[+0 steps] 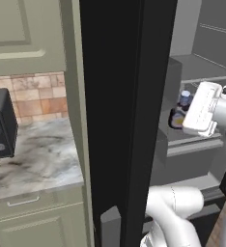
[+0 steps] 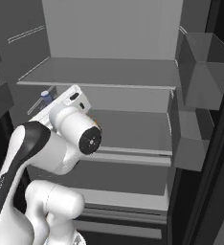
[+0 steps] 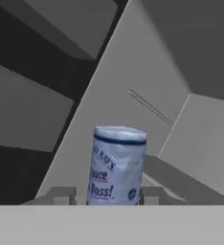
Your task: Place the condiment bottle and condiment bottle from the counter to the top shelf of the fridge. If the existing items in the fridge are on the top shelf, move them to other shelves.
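Simulated kitchen, with an open fridge (image 2: 109, 38) taking up most of the scene: black outer wall, plain grey inside, flat grey shelves and grey door bins (image 2: 200, 72) on the right. Top shelf (image 2: 104, 72) bare across its visible width in the right base view. Lower shelf (image 2: 133, 129) beneath it, partly hidden by the arm.

White robot arm reaching into the fridge from the left of the right base view. Claw (image 3: 109, 194) seen from the hand camera pinching a sauce bottle (image 3: 116, 165) between its two fingers (image 3: 61, 195), one on each side of the label. Bottle roughly upright, blue-rimmed pale cap end up, label reading partly as "Sauce" and "Boss!". Same bottle seen in the left base view (image 1: 181, 108) as a dark body with a bluish neck and yellow label, just left of the white hand, at the level of a middle shelf, below the top shelf. Only the bluish cap (image 2: 46, 95) peeking out above the hand in the right base view. Hard to tell whether the bottle's base touches a shelf.

Left of the fridge in the left base view: marble counter (image 1: 37, 159) with dark veins over sage-green cabinets (image 1: 37, 217), a black microwave (image 1: 1, 125) at its far left, tan tiled wall behind.
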Controlling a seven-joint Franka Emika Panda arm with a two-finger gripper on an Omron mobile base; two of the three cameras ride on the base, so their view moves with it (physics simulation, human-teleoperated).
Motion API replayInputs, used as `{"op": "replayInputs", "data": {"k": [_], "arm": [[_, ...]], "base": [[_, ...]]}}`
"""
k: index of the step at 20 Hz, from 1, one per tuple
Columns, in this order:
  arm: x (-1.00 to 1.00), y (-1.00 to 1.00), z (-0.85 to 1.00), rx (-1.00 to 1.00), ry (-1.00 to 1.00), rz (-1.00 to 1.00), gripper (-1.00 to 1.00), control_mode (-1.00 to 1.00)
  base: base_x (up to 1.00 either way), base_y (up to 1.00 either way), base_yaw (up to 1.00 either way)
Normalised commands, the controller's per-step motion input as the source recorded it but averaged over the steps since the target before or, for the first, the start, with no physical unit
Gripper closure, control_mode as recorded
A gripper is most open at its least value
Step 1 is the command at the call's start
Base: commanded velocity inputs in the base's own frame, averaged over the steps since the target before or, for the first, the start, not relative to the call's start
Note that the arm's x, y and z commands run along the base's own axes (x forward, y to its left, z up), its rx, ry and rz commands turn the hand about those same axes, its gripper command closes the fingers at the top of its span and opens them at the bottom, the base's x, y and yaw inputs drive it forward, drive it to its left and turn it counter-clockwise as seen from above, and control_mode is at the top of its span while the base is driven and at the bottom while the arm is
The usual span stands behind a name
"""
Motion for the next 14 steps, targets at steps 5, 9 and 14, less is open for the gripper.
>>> {"op": "replayInputs", "data": {"k": [5, 9, 14], "arm": [[0.52, -0.06, 1.00, 0.07, 0.06, -0.14, 1.00, -1.00], [0.82, 0.00, 0.77, 0.03, 0.18, -0.12, 1.00, -1.00], [0.64, -0.13, 0.24, 0.05, 0.14, -0.03, 1.00, -1.00]], "base": [[0.00, 0.00, 0.00], [0.00, 0.00, 0.00], [0.00, 0.00, 0.00]]}}
